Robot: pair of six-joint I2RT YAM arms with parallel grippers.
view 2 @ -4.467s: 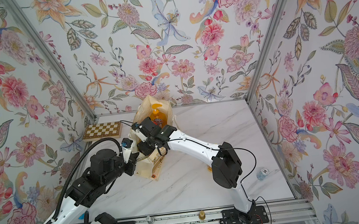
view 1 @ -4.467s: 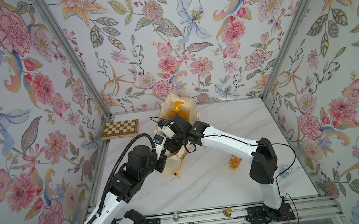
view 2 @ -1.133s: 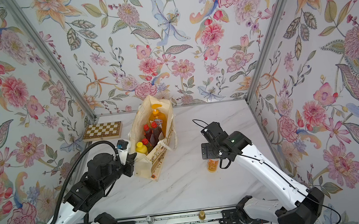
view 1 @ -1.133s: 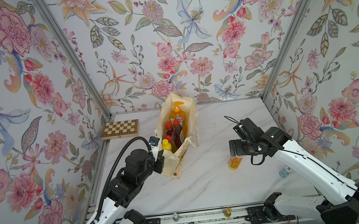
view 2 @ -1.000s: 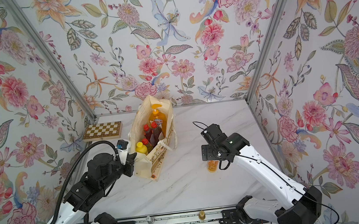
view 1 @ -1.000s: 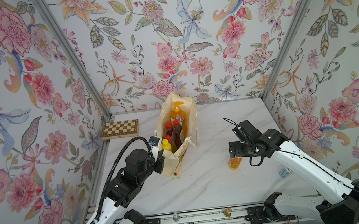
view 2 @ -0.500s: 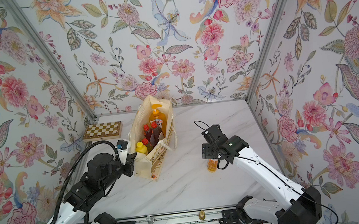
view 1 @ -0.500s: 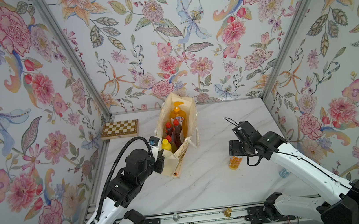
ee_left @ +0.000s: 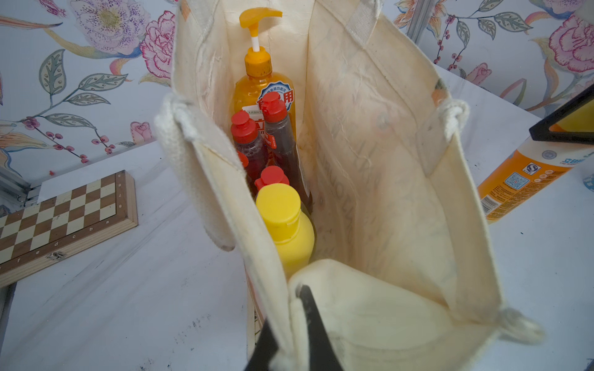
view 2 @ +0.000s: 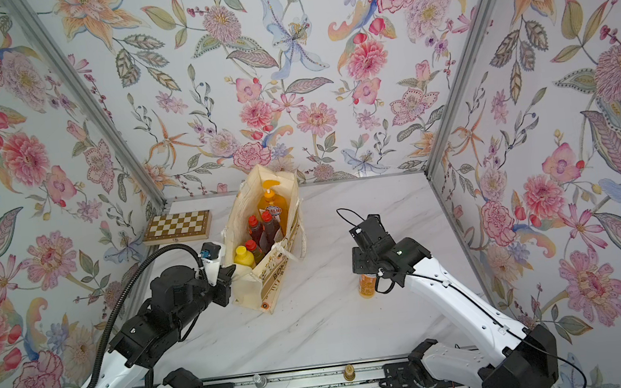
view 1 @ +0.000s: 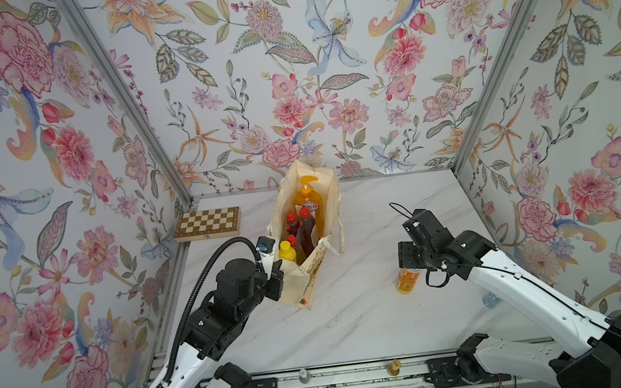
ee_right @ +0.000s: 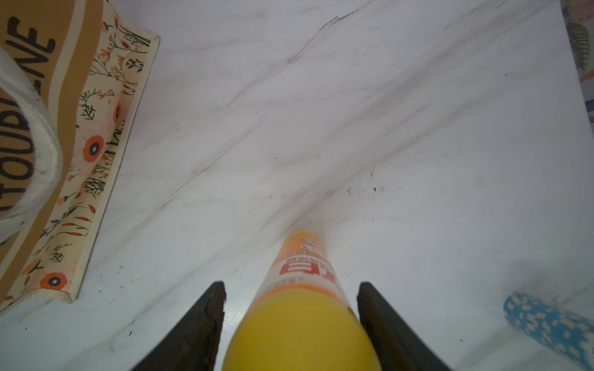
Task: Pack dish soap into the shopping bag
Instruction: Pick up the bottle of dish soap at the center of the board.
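**Loading the final bottle.** We are clamping our left end effector (ee_left: 289,324) on the near rim of the shopping bag (ee_left: 369,160) to spread its mouth. Five dish soap bottles (ee_left: 284,221) are standing inside, just ahead. Our right end effector (ee_right: 291,284), jaws apart, is straddling the last bottle (ee_right: 302,261), upright on the desk (ee_right: 321,112) below.

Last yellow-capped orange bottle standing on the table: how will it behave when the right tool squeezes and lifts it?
Probably tippy: the orange bottle stands tall and narrow on the smooth marble table. Its yellow cap looks rounded and glossy, so the right tool, straddling it with jaws apart, may slip there. The plastic body would likely flex a little.
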